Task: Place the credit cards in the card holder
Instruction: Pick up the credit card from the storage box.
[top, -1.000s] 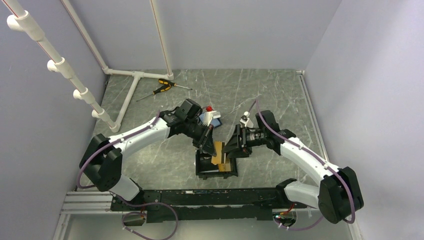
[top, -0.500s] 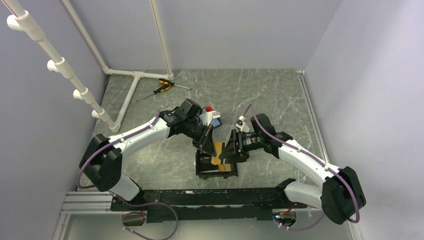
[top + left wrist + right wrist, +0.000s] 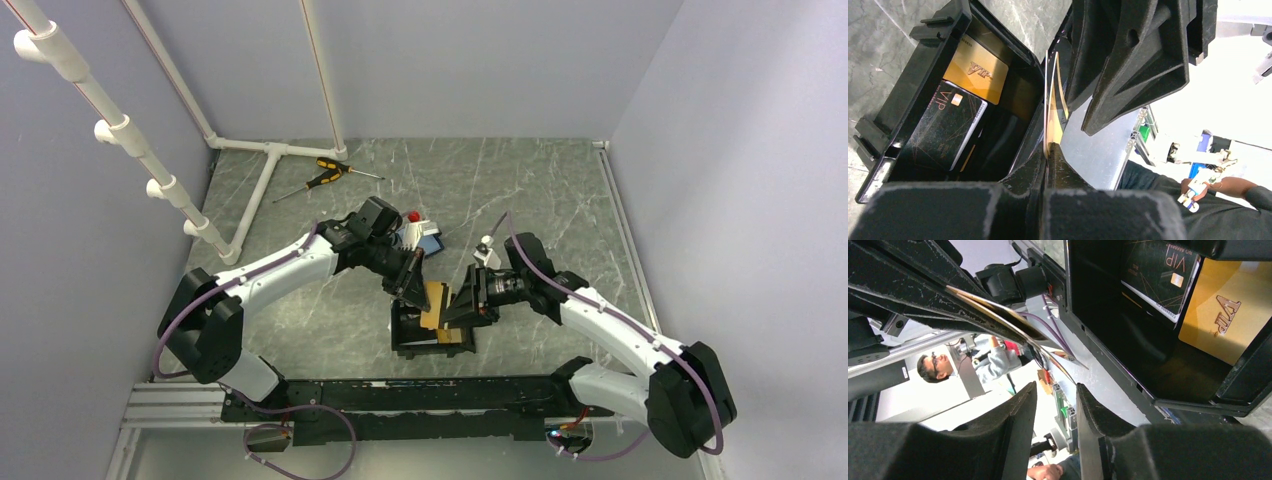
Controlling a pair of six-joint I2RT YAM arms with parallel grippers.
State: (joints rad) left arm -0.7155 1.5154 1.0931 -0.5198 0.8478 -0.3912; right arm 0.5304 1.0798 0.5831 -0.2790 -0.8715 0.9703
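A black card holder (image 3: 404, 346) sits just ahead of the arm bases. Inside it lie a gold credit card (image 3: 976, 75) and a black VIP card (image 3: 943, 132). My left gripper (image 3: 413, 291) is shut on another gold credit card (image 3: 435, 303), held on edge over the holder's right side (image 3: 1053, 100). My right gripper (image 3: 465, 306) faces it from the right, jaws open with a narrow gap (image 3: 1055, 405). The held card's corner (image 3: 998, 310) reaches to the mouth of that gap, with nothing between the pads. The holder's rim (image 3: 1198, 402) and both lying cards show in the right wrist view.
A dark blue wallet with a white and red item (image 3: 420, 235) lies behind the left gripper. A yellow-black screwdriver (image 3: 326, 175) and a white pipe frame (image 3: 262, 190) are at the back left. An aluminium rail (image 3: 400, 405) runs along the right edge.
My right gripper has moved slightly toward the front, close up to the held card, and its jaws have narrowed. My left gripper stays shut on the card over the holder.
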